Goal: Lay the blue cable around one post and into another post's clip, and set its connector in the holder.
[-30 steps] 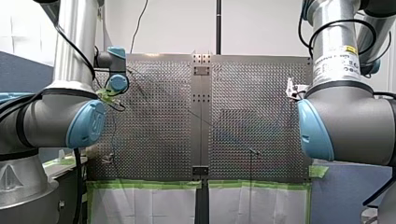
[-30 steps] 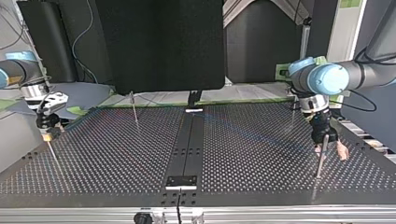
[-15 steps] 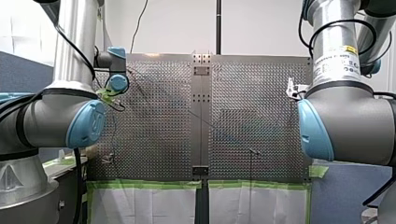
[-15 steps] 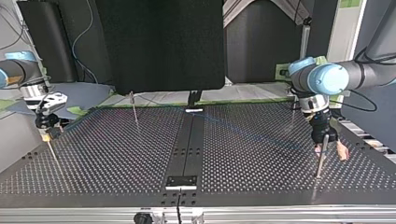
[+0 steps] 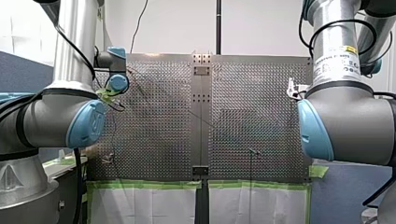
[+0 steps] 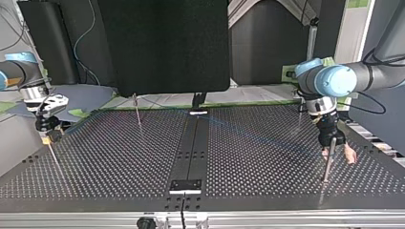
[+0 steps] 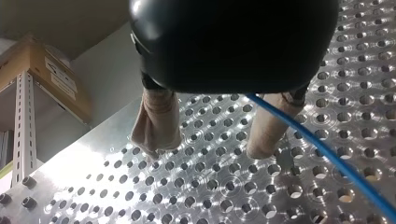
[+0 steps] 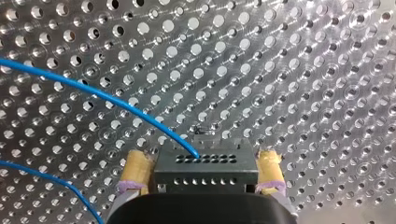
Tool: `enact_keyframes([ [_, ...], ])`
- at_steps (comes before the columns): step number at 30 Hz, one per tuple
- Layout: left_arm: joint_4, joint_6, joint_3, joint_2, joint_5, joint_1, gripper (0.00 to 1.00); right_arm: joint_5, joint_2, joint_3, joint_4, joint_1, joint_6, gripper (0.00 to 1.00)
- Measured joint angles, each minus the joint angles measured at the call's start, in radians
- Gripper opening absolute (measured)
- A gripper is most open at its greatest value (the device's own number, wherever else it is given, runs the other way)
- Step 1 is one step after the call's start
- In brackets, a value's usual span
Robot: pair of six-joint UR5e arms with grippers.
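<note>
In the right wrist view a black connector with rows of holes stands between the yellow pads of my right gripper. The blue cable leaves the connector's far face and curves away over the perforated plate. The pads stand wide, close beside the connector's ends, so the gripper is open. My left gripper is open over the plate with nothing between its beige fingers. The cable passes beside one finger. In the top view the cable shows faintly, running toward my left gripper.
Thin posts stand on the perforated table: one at the back, one beside my left gripper, one below my right gripper. A black centre strip splits the table. A dark screen rises behind it.
My right gripper has shifted very slightly toward the top view's left. Nothing else has visibly moved.
</note>
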Motion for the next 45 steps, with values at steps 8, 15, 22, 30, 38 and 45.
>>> enact_keyframes([
  [8, 0.0, 0.001, 0.0, 0.0, 0.0, 0.0, 1.0, 0.002, 0.0, 0.0, -0.002, 0.0, -0.001, 0.98],
  [15, 0.0, 0.003, 0.0, 0.0, 0.0, -0.001, 1.0, 0.002, 0.0, 0.0, -0.008, 0.0, -0.003, 0.98],
  [22, 0.0, 0.004, 0.0, 0.0, 0.0, -0.002, 1.0, 0.003, 0.0, 0.0, -0.017, 0.0, -0.002, 0.98],
  [30, -0.001, 0.004, 0.0, 0.0, 0.0, -0.003, 1.0, 0.003, 0.001, 0.001, -0.03, 0.004, 0.014, 0.98],
  [38, -0.002, 0.004, 0.0, 0.0, 0.0, -0.003, 1.0, 0.003, 0.001, 0.0, -0.035, 0.009, 0.018, 0.98],
  [45, -0.002, 0.007, 0.0, 0.0, 0.0, -0.003, 1.0, 0.003, 0.001, 0.0, -0.036, 0.012, 0.016, 0.98],
])
